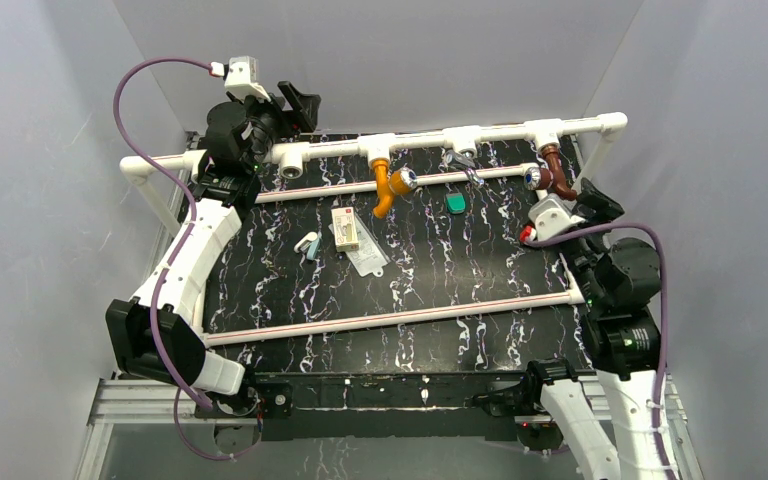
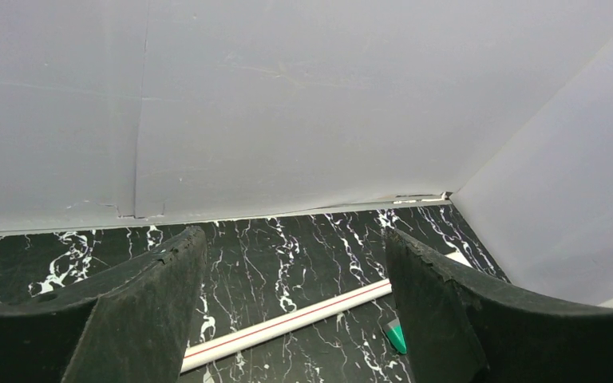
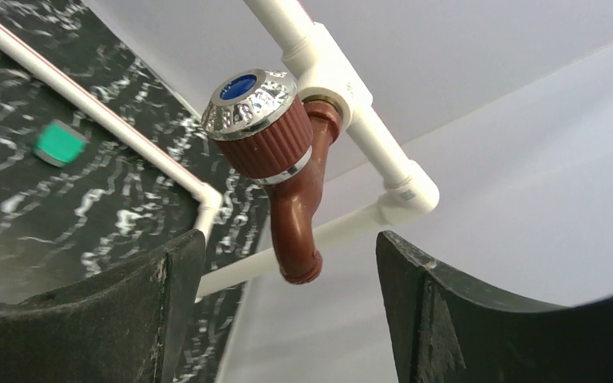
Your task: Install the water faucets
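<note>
The dark reddish-brown faucet [image 1: 556, 176] hangs from the right tee of the white pipe rail [image 1: 500, 133]. In the right wrist view this faucet [image 3: 291, 187] points its spout down, with its silver knob [image 3: 249, 104] and blue cap facing me. My right gripper [image 3: 287, 243] is open; the spout tip sits just ahead of the fingers without touching them. The orange faucet [image 1: 388, 186] hangs from a tee further left on the rail. My left gripper [image 1: 296, 104] is raised at the rail's left end, open and empty [image 2: 294, 239].
A small green block [image 1: 455, 203] lies on the black marbled table [image 1: 440, 280], also seen in the wrist views [image 3: 57, 142] [image 2: 397, 335]. A small box [image 1: 345, 228], a clear bag [image 1: 368, 256] and a small white piece [image 1: 306, 242] lie mid-table. White red-striped pipes [image 2: 287, 323] frame the table.
</note>
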